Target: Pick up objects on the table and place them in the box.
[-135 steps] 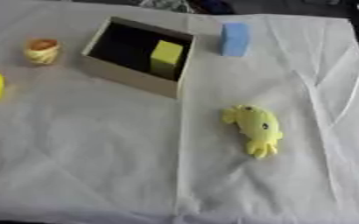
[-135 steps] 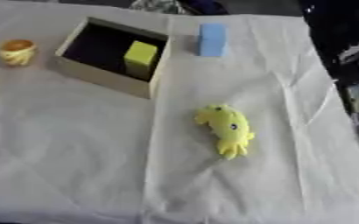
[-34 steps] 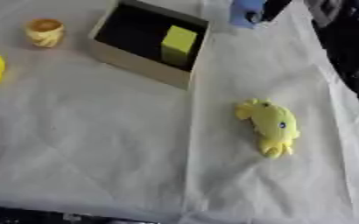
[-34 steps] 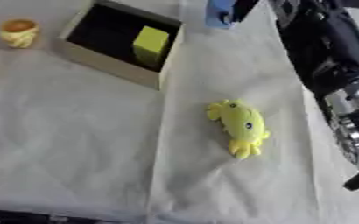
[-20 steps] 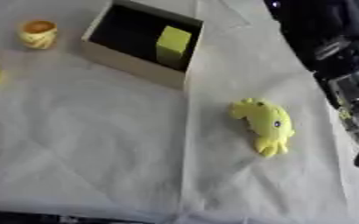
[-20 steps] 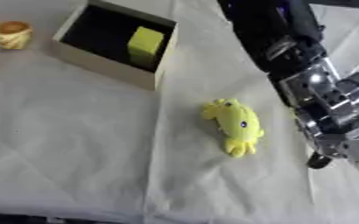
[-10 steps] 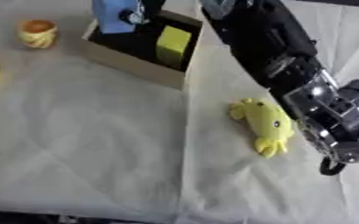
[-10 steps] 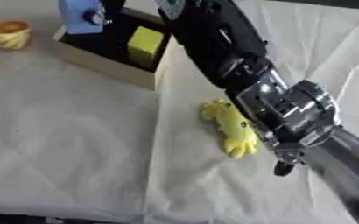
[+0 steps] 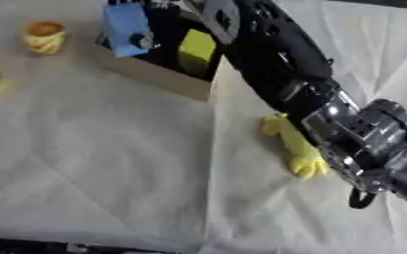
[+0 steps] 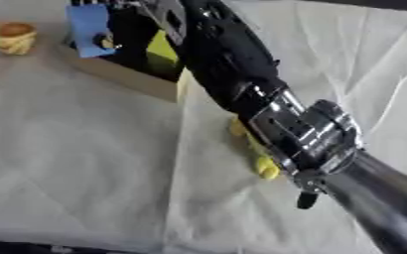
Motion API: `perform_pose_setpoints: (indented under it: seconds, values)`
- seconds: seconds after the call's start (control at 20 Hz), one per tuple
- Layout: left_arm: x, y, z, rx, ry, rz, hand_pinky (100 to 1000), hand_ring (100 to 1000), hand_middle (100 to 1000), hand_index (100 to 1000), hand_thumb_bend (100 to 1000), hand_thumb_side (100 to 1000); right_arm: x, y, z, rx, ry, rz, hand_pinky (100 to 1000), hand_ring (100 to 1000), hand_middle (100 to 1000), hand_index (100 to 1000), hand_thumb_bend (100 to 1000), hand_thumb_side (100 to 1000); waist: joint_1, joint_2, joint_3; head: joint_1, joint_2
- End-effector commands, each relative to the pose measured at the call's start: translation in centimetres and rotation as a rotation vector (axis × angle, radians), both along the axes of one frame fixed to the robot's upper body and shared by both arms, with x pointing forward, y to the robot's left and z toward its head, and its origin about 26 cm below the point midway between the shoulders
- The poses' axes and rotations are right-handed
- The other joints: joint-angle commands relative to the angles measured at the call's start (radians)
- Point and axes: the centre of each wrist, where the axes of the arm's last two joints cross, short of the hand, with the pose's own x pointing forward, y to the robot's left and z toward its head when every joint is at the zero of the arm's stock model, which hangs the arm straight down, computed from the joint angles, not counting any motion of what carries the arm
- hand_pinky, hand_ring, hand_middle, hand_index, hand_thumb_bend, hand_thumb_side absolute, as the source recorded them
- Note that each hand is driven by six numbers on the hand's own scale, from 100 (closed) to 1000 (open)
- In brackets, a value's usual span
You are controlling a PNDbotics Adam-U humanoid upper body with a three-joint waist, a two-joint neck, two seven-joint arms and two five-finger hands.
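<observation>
Right hand, arm stretched diagonally, grips blue block over box.

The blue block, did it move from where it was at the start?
Yes. The blue block sat on the cloth to the right of the box; now the right hand holds it over the box's left part.

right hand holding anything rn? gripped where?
Yes: the right hand holds the blue block over the box, gripped at the block's upper end and right side. Exact finger contact is hard to make out.
</observation>
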Motion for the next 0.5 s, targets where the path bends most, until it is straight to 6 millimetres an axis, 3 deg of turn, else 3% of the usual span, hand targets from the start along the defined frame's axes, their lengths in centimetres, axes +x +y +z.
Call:
perform_pose_setpoints:
  seconds: [0.05,0.3,0.5]
  values:
    - [-0.2,-0.1,0.8,0.014,-0.028,-0.012,780,830,747,841,100,633,-0.2,-0.1,1.6,0.038,-0.066,-0.012,723,658,473,619,100,100,-0.007,-0.022,0.000,0.000,0.004]
    - [-0.2,-0.1,0.9,0.015,-0.028,-0.015,780,831,747,841,100,635,-0.5,-0.5,2.8,0.081,-0.086,-0.039,725,664,481,627,100,100,-0.009,-0.021,-0.003,0.002,0.004]
    - [-0.2,-0.2,0.8,0.013,-0.027,-0.016,780,831,747,841,100,635,0.3,-1.1,1.6,0.033,-0.047,-0.102,728,674,495,638,100,100,-0.009,-0.021,-0.001,0.001,0.004]
